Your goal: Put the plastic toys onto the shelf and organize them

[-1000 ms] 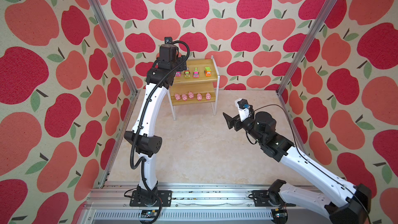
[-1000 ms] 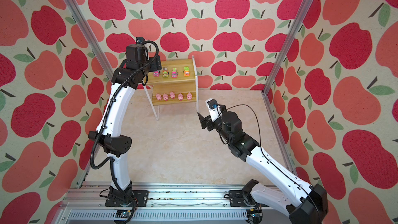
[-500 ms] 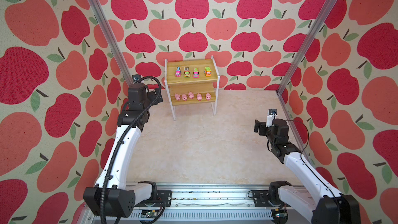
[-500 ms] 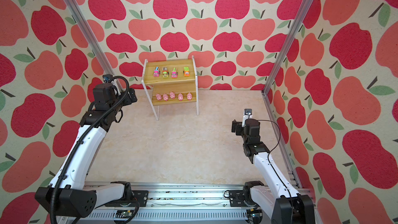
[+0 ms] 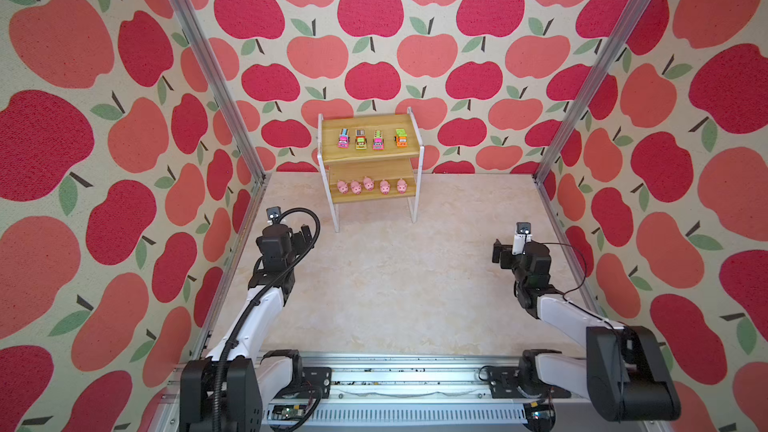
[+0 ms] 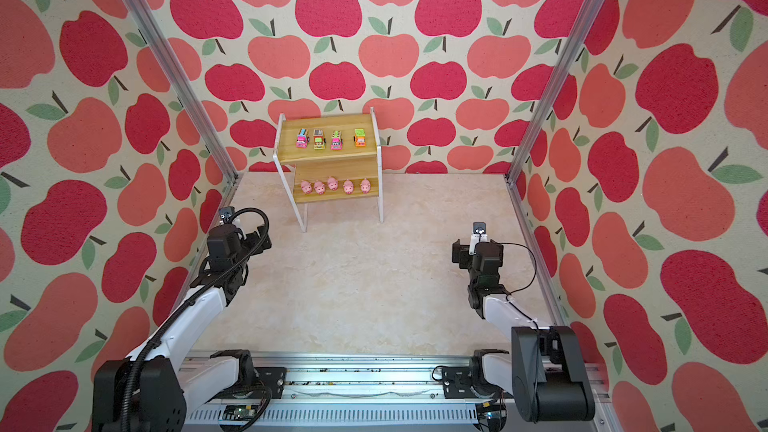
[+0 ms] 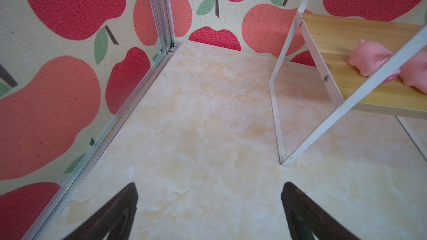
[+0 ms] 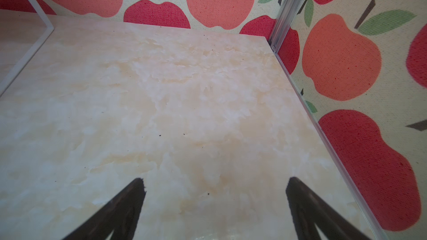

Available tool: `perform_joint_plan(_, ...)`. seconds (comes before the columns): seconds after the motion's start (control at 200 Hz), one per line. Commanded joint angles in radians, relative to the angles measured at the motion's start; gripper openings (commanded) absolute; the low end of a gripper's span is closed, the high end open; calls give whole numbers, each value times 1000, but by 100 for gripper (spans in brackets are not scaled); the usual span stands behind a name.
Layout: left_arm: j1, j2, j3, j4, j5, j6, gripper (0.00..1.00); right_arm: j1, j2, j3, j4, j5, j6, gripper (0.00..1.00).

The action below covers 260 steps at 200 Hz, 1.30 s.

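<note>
The shelf [image 5: 370,122] [image 6: 328,122] stands against the back wall, shown in both top views. Several tiny toy trucks [image 5: 360,139] [image 6: 319,139] line its upper board. Several pink pigs [image 5: 369,183] [image 6: 332,183] sit in a row on the lower board. My left gripper [image 5: 305,234] [image 6: 257,238] hovers low at the left, well in front of the shelf, open and empty. My right gripper [image 5: 500,253] [image 6: 459,253] hovers at the right, open and empty. In the left wrist view the open gripper [image 7: 209,195] frames bare floor, with a pig [image 7: 367,58] on the lower board. The right wrist view shows the gripper [image 8: 215,188] open over bare floor.
A marble-patterned floor [image 5: 395,284] lies between the arms. Apple-print walls and aluminium corner posts [image 5: 208,64] [image 5: 590,76] close in the cell. The shelf's white leg [image 7: 277,111] [image 8: 27,49] stands near each wrist view's edge. A metal rail [image 5: 395,371] runs along the front.
Both arms have drawn back from the shelf toward the front: the left from beside the upper board, the right from the middle of the floor to the right side.
</note>
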State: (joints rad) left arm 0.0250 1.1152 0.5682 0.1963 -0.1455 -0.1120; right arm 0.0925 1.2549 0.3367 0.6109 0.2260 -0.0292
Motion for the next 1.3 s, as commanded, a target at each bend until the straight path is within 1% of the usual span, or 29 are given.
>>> perform_joint_plan(0.0,24,57,-35,201,4,37,99,-27,67,-21,197,-85,-1,99)
perform_joint_plan(0.075,40,110,-56,266,31,41,99,-31,106,-19,237,-100,-5,99)
perform_joint_plan(0.175,49,168,-85,329,35,36,99,-33,125,-12,253,-114,-5,99)
perform_joint_plan(0.275,50,224,-129,433,45,69,99,-37,153,-14,291,-122,-11,99)
perform_joint_plan(0.47,76,282,-158,525,109,66,99,-39,202,1,313,-130,-17,99)
perform_joint_plan(0.58,92,325,-188,620,137,65,99,-44,250,-2,364,-140,-11,99)
perform_joint_plan(0.705,92,456,-221,779,145,68,99,-43,339,-21,489,-147,-12,99)
perform_joint_plan(0.745,79,503,-218,840,119,86,99,-41,344,-31,514,-142,-14,99)
perform_joint_plan(0.775,67,502,-202,794,86,89,99,-40,336,-30,497,-142,-14,99)
perform_joint_plan(0.805,62,477,-181,713,81,83,99,-40,341,-20,483,-148,-15,99)
perform_joint_plan(0.825,61,469,-175,691,80,79,99,-41,342,-11,469,-151,-18,99)
perform_joint_plan(0.85,61,474,-177,712,81,81,99,-39,338,6,430,-154,-21,99)
perform_joint_plan(0.885,61,499,-193,787,78,94,99,-38,330,40,349,-146,-20,99)
perform_joint_plan(0.91,60,507,-199,810,74,98,99,-39,327,50,327,-147,-21,99)
perform_joint_plan(0.976,56,482,-184,733,61,83,99,-38,338,43,361,-150,-25,99)
perform_joint_plan(1.051,55,505,-196,799,56,96,99,-36,334,44,353,-148,-26,99)
perform_joint_plan(1.116,53,491,-189,757,53,87,99,-38,332,35,367,-150,-26,99)
perform_joint_plan(1.181,52,501,-197,795,52,96,99,-36,332,29,379,-149,-29,99)
perform_joint_plan(1.236,52,496,-191,770,52,94,99,-36,332,32,374,-151,-29,99)
perform_joint_plan(1.296,52,501,-195,789,50,97,99,-35,332,31,376,-149,-30,99)
